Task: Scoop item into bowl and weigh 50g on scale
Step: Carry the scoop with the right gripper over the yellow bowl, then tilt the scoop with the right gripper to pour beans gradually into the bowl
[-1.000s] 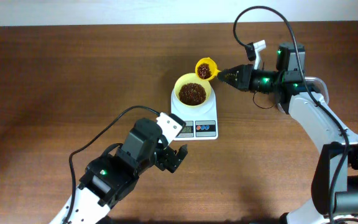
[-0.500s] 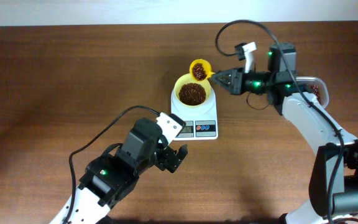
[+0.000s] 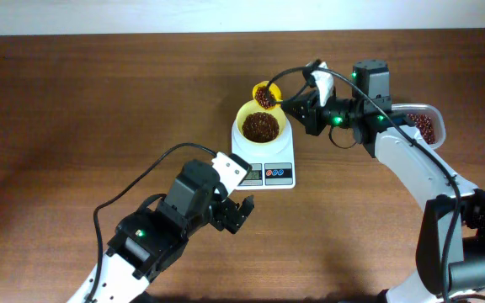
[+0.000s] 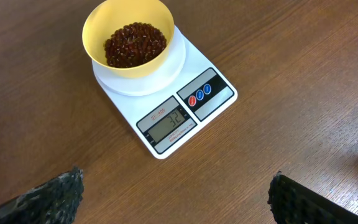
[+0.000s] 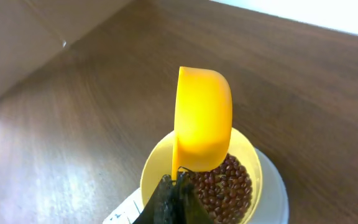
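Note:
The pale-yellow bowl (image 3: 261,124) stands on the white scale (image 3: 269,165) and holds dark red-brown beans (image 4: 135,43). The scale's display (image 4: 168,121) reads 32. My right gripper (image 3: 297,107) is shut on the handle of a bright-yellow scoop (image 3: 265,93), which holds beans and hangs tilted over the bowl's far rim. In the right wrist view the scoop (image 5: 202,121) is seen from behind, above the bowl (image 5: 151,171). My left gripper (image 3: 236,214) is open and empty, in front of the scale.
A clear plastic container (image 3: 421,124) with more beans stands at the right, partly behind the right arm. A cable loops from the left gripper back along the left arm.
My right gripper has carried the scoop leftward, from beside the bowl to over its far rim, and has tilted it. The left arm has not moved.

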